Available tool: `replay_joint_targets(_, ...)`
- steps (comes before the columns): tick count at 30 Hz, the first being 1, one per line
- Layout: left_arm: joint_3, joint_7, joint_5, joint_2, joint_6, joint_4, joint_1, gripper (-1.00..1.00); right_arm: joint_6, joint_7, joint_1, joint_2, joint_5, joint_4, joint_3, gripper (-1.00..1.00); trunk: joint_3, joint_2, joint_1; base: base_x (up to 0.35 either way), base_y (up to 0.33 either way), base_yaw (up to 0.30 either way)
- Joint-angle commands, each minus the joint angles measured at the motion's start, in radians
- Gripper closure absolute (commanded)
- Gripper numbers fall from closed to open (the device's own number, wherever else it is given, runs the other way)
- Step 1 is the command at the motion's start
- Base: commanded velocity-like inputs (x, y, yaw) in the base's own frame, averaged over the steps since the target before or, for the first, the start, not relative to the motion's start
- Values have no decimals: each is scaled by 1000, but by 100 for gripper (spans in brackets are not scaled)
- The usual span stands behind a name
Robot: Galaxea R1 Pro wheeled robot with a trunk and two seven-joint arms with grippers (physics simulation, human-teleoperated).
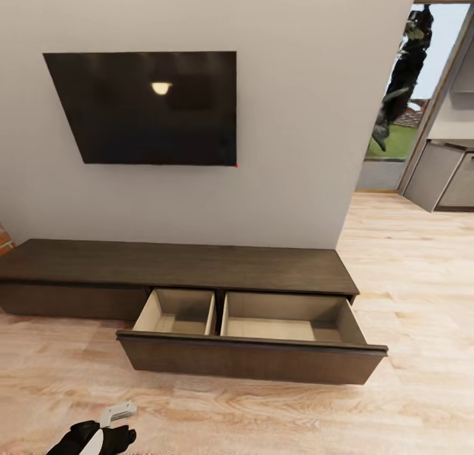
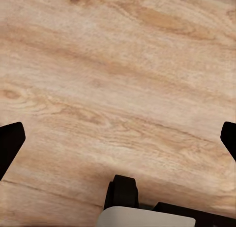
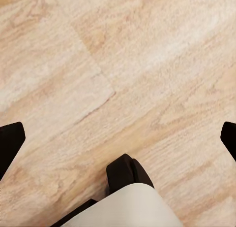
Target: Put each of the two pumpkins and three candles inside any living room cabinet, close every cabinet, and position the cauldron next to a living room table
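The cabinet [image 1: 178, 265] lies with its long axis along the wall [image 1: 296, 112] under the television [image 1: 148, 106], its drawer [image 1: 253, 340] pulled out toward the robot. Both the left gripper [image 2: 118, 138] and right gripper [image 3: 118, 138] hang wide open over the wooden floor [image 1: 408, 402], holding nothing.

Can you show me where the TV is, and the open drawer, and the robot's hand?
TV [image 1: 148, 109], head view, middle of the dark screen.
open drawer [image 1: 253, 363], head view, middle of its brown front panel.
left gripper [image 2: 118, 138], left wrist view, midway between the two black fingertips, over the floor.
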Motion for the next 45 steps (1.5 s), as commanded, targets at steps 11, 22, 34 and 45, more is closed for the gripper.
replay_joint_targets(11,-7,10,11,1,-11,-2,-1,-100,4,-7,0,30,12,-4,11,-100,-10,0,0,-2,0,161)
replay_joint_targets(22,-7,10,12,1,-13,-2,-1,-100,3,-5,0,34,26,-4,14,-100,-11,0,0,-58,0,273)
replay_joint_targets(34,-7,10,12,1,-13,-2,-1,-100,3,-5,0,36,26,-4,15,-100,-11,0,0,-3,0,289)
replay_joint_targets(45,-7,10,12,1,-13,-2,-1,-100,3,-5,0,36,26,-4,15,-100,-11,0,0,0,0,290)
